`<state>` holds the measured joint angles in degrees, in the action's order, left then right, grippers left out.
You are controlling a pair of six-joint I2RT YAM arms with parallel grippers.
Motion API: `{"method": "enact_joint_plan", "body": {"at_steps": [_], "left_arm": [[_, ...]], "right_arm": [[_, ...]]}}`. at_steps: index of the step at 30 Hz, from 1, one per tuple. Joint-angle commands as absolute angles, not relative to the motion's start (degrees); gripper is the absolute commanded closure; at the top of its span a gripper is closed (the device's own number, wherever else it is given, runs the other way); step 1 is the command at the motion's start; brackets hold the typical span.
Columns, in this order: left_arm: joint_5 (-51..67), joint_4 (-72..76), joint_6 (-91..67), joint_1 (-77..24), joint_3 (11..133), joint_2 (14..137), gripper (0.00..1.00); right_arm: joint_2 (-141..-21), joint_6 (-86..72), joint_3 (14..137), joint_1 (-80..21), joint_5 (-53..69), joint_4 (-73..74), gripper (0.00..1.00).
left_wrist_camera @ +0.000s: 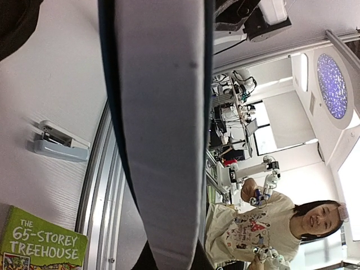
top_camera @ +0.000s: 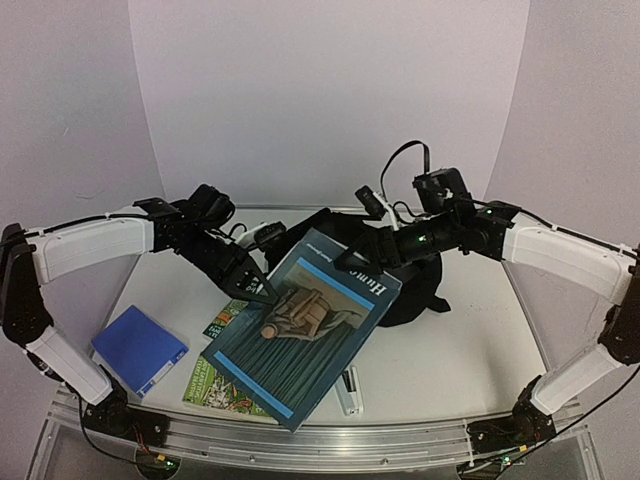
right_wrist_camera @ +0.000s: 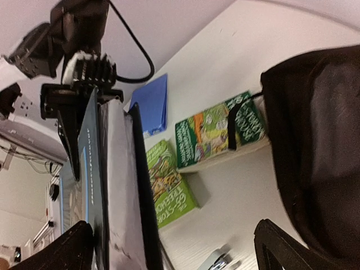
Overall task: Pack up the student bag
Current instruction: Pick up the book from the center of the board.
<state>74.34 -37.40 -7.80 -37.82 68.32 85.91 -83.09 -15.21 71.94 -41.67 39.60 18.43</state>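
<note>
A large teal hardcover book point(top_camera: 300, 335) is tilted over the middle of the white worktop point(top_camera: 470, 350). The left hand point(top_camera: 262, 290) pinches its left edge and the right hand point(top_camera: 360, 262) is spread wide at its far edge. Behind it, far right, sits the black fabric backpack point(top_camera: 420, 290). Two green paperback books point(top_camera: 215, 385) lie under its near-left side, with a small blue flat case point(top_camera: 138, 348) left of them. A small white stapler point(top_camera: 350, 392) lies just right of the near corner.

The white table point(top_camera: 460, 350) carries the black student bag point(top_camera: 418, 292) at its far middle, a blue notebook point(top_camera: 138, 350) at near left, a green 65-Storey Treehouse book point(top_camera: 212, 385) and a second green book point(top_camera: 224, 320) beside it, and a white stapler point(top_camera: 350, 393) by the near edge.
</note>
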Motion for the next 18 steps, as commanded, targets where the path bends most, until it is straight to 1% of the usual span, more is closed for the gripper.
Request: {"method": "enact_joint_plan", "body": {"at_steps": [1,3,6,8,13,15,17,18], "left_arm": [[78.00,-49.63,3.09,-39.38,74.36,88.85,1.00],[78.24,-51.21,4.87,-39.56,75.50,90.47,1.00],[78.40,-52.85,6.50,-39.64,77.03,91.80,1.00],[78.55,-52.95,6.97,-39.64,77.77,92.24,1.00],[78.81,-53.26,7.45,-39.73,79.19,93.28,1.00],[78.76,-53.93,7.91,-39.72,79.74,93.81,0.99],[78.36,-54.43,8.27,-39.73,80.29,94.52,0.92],[77.93,-54.85,8.74,-39.72,80.57,94.87,0.85]], "right_arm": [[-84.61,-10.97,73.09,-41.92,51.53,21.47,0.03],[-84.50,-10.25,72.76,-41.96,54.66,21.43,0.10],[-84.24,-10.03,72.09,-41.96,57.61,21.36,0.27],[-84.20,-10.02,71.27,-41.92,58.77,21.27,0.36],[-84.18,-10.01,68.59,-41.92,60.18,20.74,0.55],[-84.07,-10.50,68.16,-41.95,59.97,20.15,0.68],[-83.85,-11.62,68.18,-41.92,58.43,19.33,0.80],[-83.67,-12.60,68.31,-41.92,56.57,18.93,0.86]]}}
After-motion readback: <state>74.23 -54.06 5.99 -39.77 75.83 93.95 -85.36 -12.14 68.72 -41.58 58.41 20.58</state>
